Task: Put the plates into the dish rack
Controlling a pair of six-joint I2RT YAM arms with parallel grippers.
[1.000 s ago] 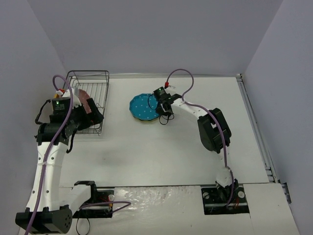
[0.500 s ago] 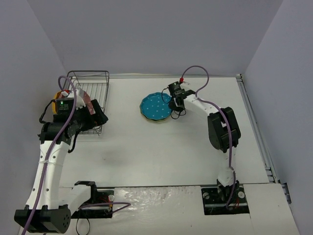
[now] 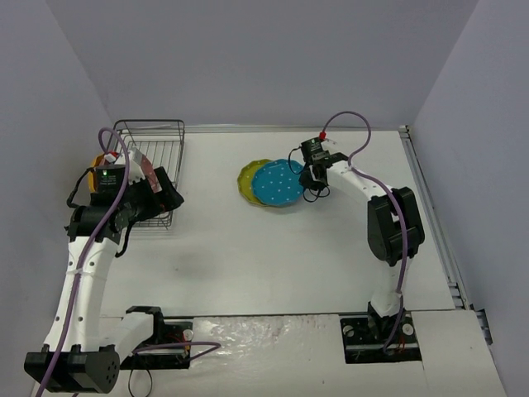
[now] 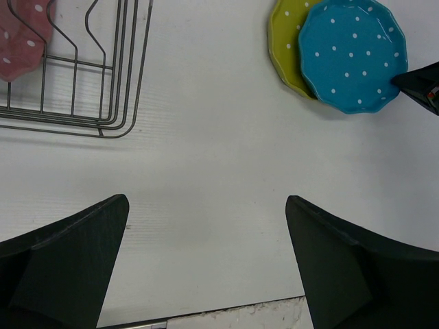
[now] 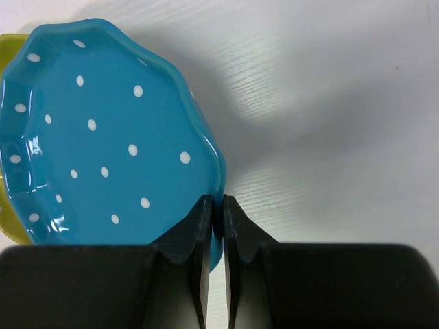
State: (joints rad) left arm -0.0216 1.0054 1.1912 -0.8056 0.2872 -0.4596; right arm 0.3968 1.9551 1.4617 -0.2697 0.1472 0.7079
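Teal plate (image 3: 278, 184), right of dish rack (image 3: 150, 121): right tool (image 5: 214, 200) clenched on its rim (left tool (image 4: 206, 200) spread, empty). Next: open, let go.

Bright, even light; soft shadows on table (image 5: 329, 103); glare on teal plate (image 5: 103, 137) rim; focus sharp.

I see open tabletop (image 4: 206, 123) straight ahead of my left end effector (image 4: 206, 205). The dish rack (image 4: 72, 118) blocks ahead-left with its wire side. Ahead-right, the teal plate (image 4: 353, 55), overlapping the olive plate (image 4: 282, 41), blocks passage, with my right end effector (image 5: 215, 205) at its rim.
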